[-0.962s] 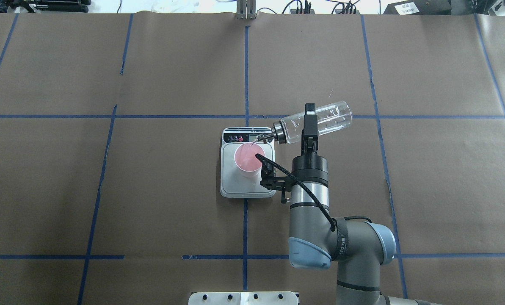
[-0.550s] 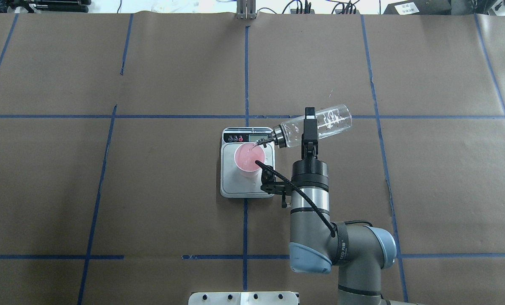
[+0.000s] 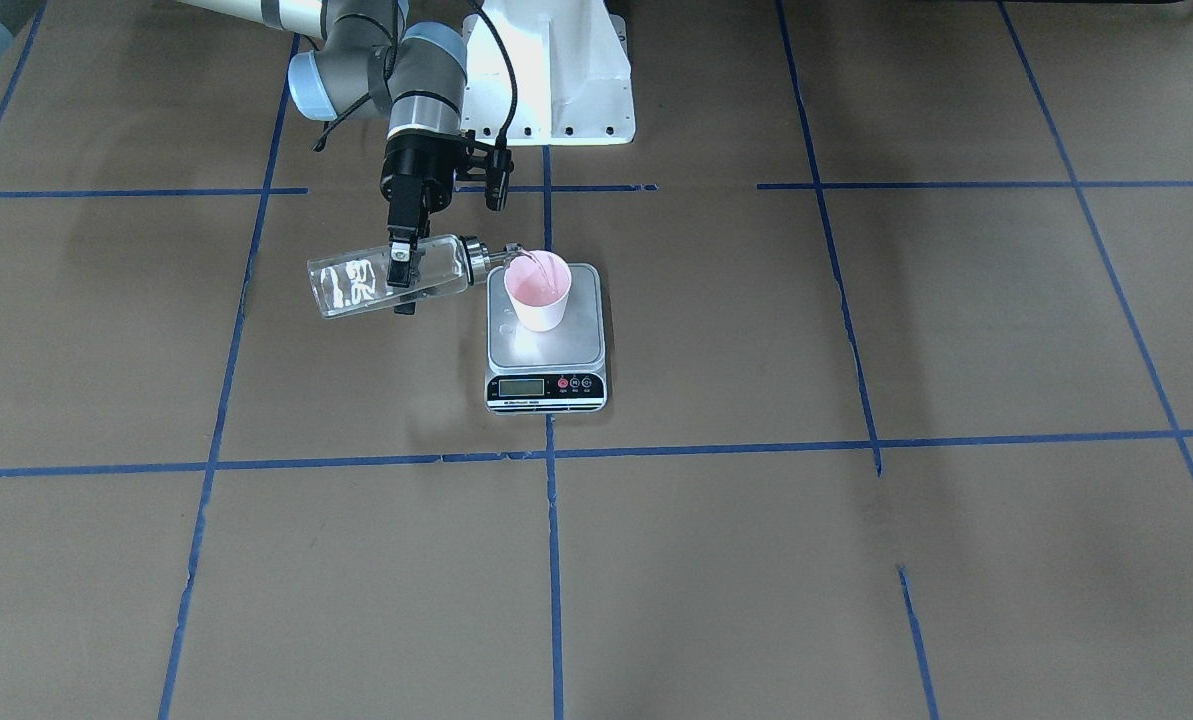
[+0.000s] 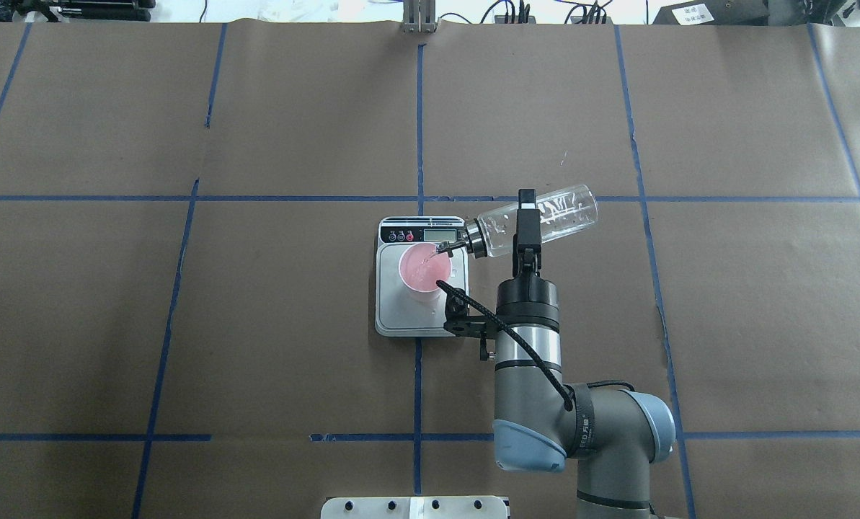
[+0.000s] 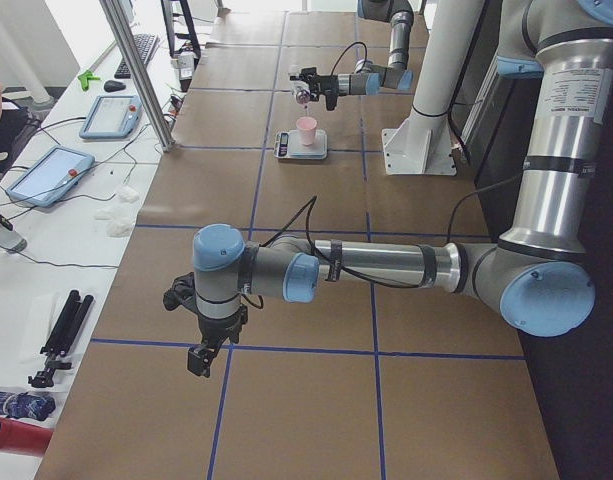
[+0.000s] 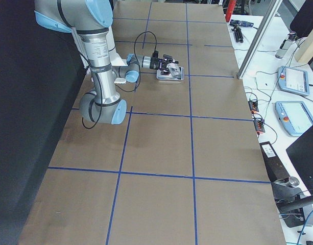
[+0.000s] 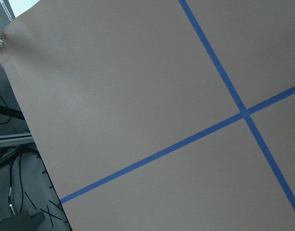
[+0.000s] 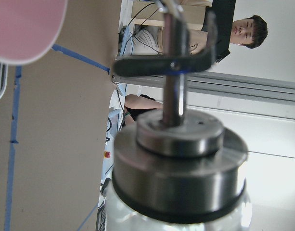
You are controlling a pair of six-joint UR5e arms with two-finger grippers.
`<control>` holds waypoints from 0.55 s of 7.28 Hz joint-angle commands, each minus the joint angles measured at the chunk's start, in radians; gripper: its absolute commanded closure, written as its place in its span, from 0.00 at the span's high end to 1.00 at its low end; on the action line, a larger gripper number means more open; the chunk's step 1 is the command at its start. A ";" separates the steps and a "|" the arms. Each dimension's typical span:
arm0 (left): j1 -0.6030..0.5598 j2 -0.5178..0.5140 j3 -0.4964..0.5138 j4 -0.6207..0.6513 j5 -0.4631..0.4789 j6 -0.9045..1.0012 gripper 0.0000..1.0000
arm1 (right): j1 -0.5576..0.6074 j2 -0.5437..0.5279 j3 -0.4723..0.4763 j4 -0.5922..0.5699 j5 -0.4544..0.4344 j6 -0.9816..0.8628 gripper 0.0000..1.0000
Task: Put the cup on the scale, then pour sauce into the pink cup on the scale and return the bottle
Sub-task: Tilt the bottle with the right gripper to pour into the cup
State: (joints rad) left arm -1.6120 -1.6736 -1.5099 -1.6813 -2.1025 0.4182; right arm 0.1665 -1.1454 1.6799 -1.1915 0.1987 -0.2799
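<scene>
Bottle [image 4: 568,211] sits clamped in right hand [image 4: 525,220] (spout over cup [image 4: 419,272]).

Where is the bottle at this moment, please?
In the overhead view, the bottle is just right of centre, held tilted in the right tool, its spout over the cup on the scale.

Broad worktop covered in brown paper [image 4: 293,324], gridded with blue tape lines [image 4: 417,108], white side table [image 5: 76,255] along one end, blue-cased tablets [image 5: 111,116], black keyboard [image 5: 141,52], folded black tripod [image 5: 58,335], slanted aluminium post [image 5: 136,70], bright even light.
</scene>
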 commanded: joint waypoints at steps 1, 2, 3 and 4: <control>-0.002 0.000 -0.003 0.000 -0.001 0.001 1.00 | -0.007 0.001 0.001 0.027 0.002 0.027 0.00; -0.006 0.000 -0.003 0.000 -0.001 0.001 1.00 | -0.008 0.000 0.000 0.047 0.002 0.028 0.00; -0.009 0.000 -0.003 0.000 -0.001 0.001 1.00 | -0.010 -0.002 -0.002 0.061 0.002 0.039 0.00; -0.009 0.000 -0.004 0.000 -0.001 0.001 1.00 | -0.010 -0.008 -0.008 0.073 0.007 0.074 0.00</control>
State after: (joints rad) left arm -1.6198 -1.6736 -1.5129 -1.6812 -2.1031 0.4187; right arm 0.1575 -1.1481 1.6775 -1.1362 0.2020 -0.2376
